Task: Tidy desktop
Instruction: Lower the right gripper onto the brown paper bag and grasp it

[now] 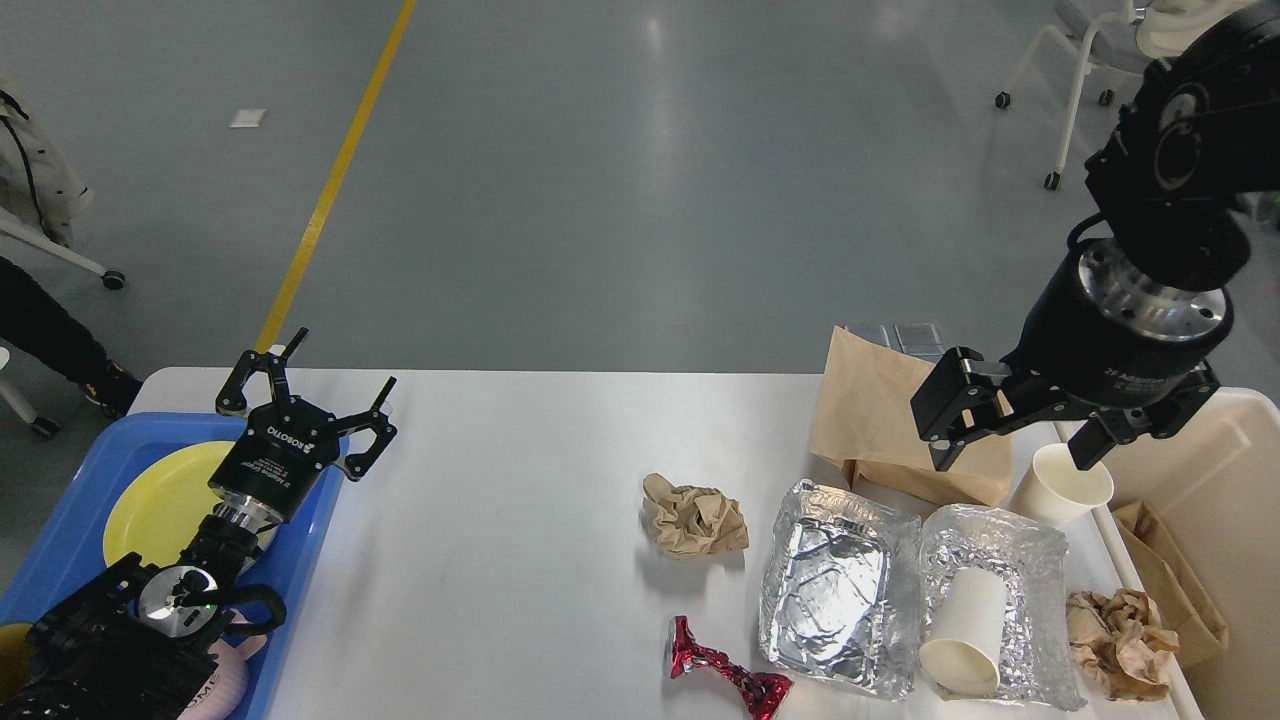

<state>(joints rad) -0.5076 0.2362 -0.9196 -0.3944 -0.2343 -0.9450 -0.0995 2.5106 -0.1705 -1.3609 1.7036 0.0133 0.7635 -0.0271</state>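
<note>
1. Head view, where things lie: the desktop (pixel 520 520) fills the lower middle of the frame. At lower left a blue tray (pixel 60 520) holds a yellow plate (pixel 160 500). At the right edge stands a cream bin (pixel 1220 480).

2. Head view, the litter: it sits in the lower right. There is a brown paper bag (pixel 880 410), an upright paper cup (pixel 1060 485) just beside the bin, and two foil trays (pixel 840 590). The right-hand tray holds a tipped paper cup (pixel 965 635). Further left lie a crumpled paper ball (pixel 695 515) and a red wrapper (pixel 725 680). Another paper wad (pixel 1120 630) lies at the table's right edge.

3. Head view, the arms: the left gripper (pixel 305 385) hangs over the tray's inner edge with fingers spread and nothing between them. The right gripper (pixel 1015 435) hovers above the upright cup and the bag's right end, fingers wide apart and empty.

4. Judgement: the step in hand looks like picking up the upright cup for the bin.

5. Advice: centre the fingers across the cup's rim or wall before lowering. Keep clear of the bag's edge and the bin's wall. Close gently, since thin paper crushes and slips. Lift straight up before swinging over the bin.
</note>
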